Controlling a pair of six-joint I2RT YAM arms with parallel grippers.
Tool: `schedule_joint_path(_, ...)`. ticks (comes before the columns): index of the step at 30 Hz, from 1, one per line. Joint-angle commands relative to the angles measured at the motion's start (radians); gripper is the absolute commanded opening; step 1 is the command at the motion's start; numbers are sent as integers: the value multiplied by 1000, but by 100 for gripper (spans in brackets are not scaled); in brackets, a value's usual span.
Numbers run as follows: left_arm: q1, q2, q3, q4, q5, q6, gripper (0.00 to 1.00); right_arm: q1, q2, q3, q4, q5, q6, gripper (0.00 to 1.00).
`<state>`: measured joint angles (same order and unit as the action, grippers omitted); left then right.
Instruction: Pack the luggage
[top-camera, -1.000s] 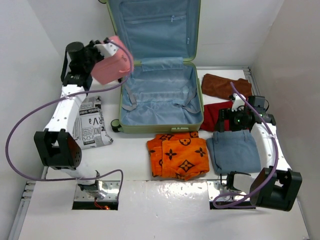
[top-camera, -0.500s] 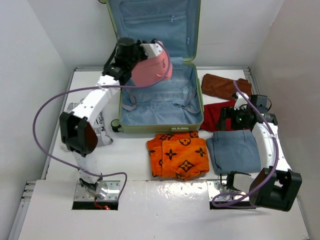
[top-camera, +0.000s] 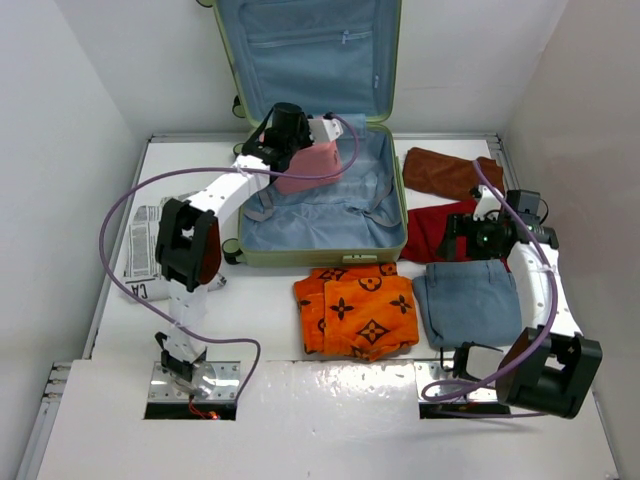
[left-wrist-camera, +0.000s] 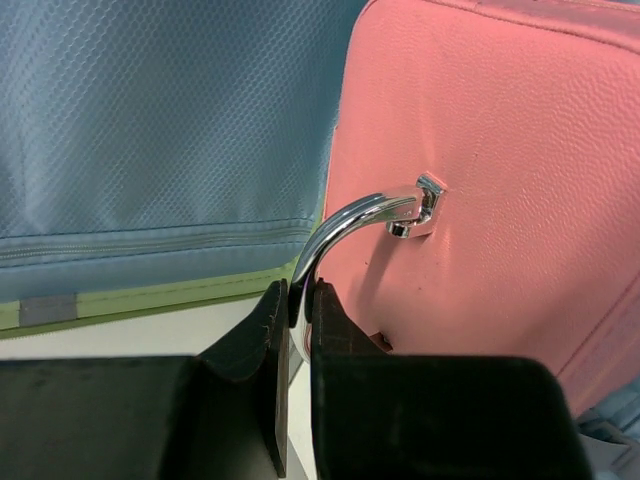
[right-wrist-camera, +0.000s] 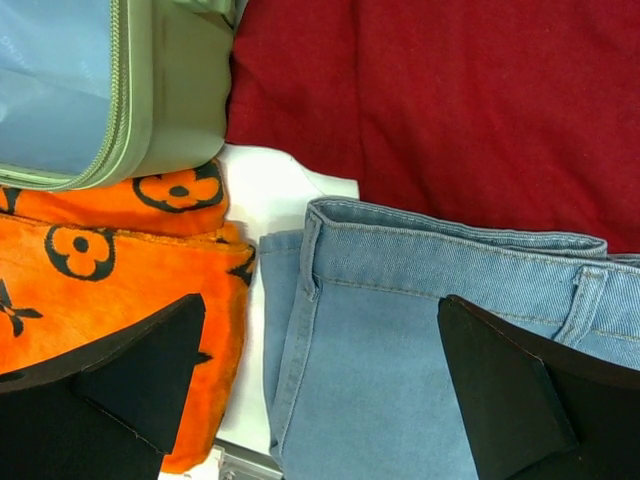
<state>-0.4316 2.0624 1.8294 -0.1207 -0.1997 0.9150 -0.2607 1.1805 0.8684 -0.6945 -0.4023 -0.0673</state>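
White walls close round the table on three sides. The luggage lies open at the middle of its far edge, with the lid leaning up against the back wall.

My left gripper is pinched tight on the chrome handle of the pink case. I hold the case over the far left corner of the luggage's base, close against the blue lining. Whether its underside touches the lining, I cannot tell.

My right gripper hangs near the table's right edge with its fingers spread wide and nothing between them. Below it is the waistband of the folded jeans, and the red cloth lies just beyond.

As I judge it, the packing has barely begun. Nothing lies loose in the base, and the pink case would be the first thing in once I let it go. Left outside are:

- the orange patterned cloth, against the luggage's near wall
- the jeans beside that cloth
- the red cloth and a brown cloth, along the luggage's right side
- a newsprint-patterned bundle at the table's left edge

Closing the lid comes after all that.
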Motion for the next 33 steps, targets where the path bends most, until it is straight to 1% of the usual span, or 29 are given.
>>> schedule_joint_path(1,-4,-33,79,170,-47,62,0,-8,8,37,0,-32,-16,100)
schedule_joint_path(6,16,-13,67,170,-69,166,0,-8,21,40,0,-43,-20,100)
schedule_joint_path(12,34,7,57,197,-92,234,0,-9,37,41,6,-56,-12,100)
schedule_joint_path(16,34,27,42,248,-121,280,0,-6,47,46,6,-67,-9,100)
schedule_joint_path(21,34,73,33,306,-159,289,0,-6,50,47,3,-67,-8,100)
schedule_joint_path(26,34,96,22,282,-150,268,1,-8,48,44,-7,-56,-20,100)
schedule_joint_path(28,34,84,-22,266,-136,259,2,-9,45,43,-7,-59,-20,100)
schedule_joint_path(31,34,74,-42,266,-136,248,3,-8,44,44,-8,-55,-20,100)
schedule_joint_path(33,34,62,-84,256,-136,239,7,-8,47,47,-7,-58,-20,100)
